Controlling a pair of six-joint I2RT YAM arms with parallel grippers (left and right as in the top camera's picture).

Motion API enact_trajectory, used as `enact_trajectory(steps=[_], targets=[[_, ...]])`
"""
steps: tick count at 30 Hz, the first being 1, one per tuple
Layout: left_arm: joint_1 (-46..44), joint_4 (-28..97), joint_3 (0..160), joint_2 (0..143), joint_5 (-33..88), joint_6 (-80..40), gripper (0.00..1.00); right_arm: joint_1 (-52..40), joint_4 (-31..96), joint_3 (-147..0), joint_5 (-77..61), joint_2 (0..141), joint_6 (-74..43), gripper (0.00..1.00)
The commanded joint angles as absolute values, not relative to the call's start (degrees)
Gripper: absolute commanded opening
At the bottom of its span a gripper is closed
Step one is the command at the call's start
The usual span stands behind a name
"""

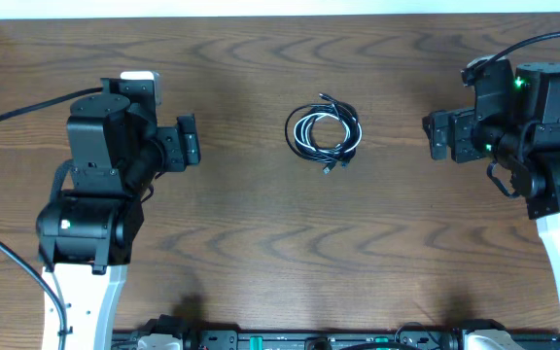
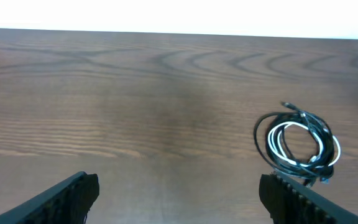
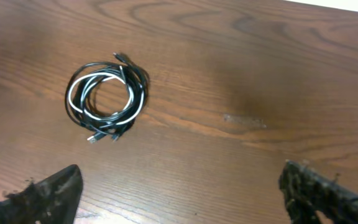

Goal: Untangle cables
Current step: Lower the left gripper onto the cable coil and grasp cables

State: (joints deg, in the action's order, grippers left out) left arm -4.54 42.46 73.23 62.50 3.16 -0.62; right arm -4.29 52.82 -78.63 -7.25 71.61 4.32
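The cables (image 1: pixel 323 131) lie in one small round coil on the wooden table, black strands wound with a white-grey one, small plug ends sticking out at top and bottom. The coil also shows in the left wrist view (image 2: pixel 298 145) at the right and in the right wrist view (image 3: pixel 105 94) at the upper left. My left gripper (image 1: pixel 190 140) is open and empty, well to the left of the coil. My right gripper (image 1: pixel 439 136) is open and empty, well to the right of it. In the wrist views both sets of fingers (image 2: pixel 178 196) (image 3: pixel 182 196) stand wide apart over bare wood.
The dark wood table (image 1: pixel 261 224) runs to a pale wall edge at the back. The two arm bases stand at the left and right front. Thick black arm wires hang at the far left (image 1: pixel 8 262) and top right.
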Motion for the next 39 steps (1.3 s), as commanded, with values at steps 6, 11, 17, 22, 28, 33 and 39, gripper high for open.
enact_trajectory(steps=[6, 11, 17, 22, 28, 33, 39], targets=[[-4.36, 40.36, 74.39, 73.28, 12.58, -0.84, 1.0, -4.05, 52.84, -79.68, -1.3, 71.64, -1.23, 0.99], [-5.3, 36.03, 74.39, 81.62, 18.31, -0.91, 1.0, -4.05, 54.92, -79.68, -1.19, 74.19, -1.04, 0.99], [-8.99, 28.71, 74.43, 87.79, 20.56, -0.84, 1.0, -3.99, 55.7, -79.68, -2.28, 81.34, -1.02, 0.99], [-11.66, 25.3, 75.83, 90.59, 21.19, 0.78, 1.0, -3.6, 53.45, -79.68, -5.04, 86.61, 1.67, 0.99], [-13.63, 24.69, 78.11, 96.05, 23.24, 3.42, 1.0, -3.4, 48.82, -79.68, -7.22, 88.47, 4.16, 0.99], [-14.7, 22.76, 78.78, 102.45, 23.4, 3.49, 1.0, -2.63, 47.99, -79.68, -7.25, 88.47, 3.66, 0.98], [-17.17, 18.26, 78.78, 108.6, 22.85, 4.1, 0.98, -1.32, 48.38, -79.68, -7.7, 88.47, 3.95, 0.96]])
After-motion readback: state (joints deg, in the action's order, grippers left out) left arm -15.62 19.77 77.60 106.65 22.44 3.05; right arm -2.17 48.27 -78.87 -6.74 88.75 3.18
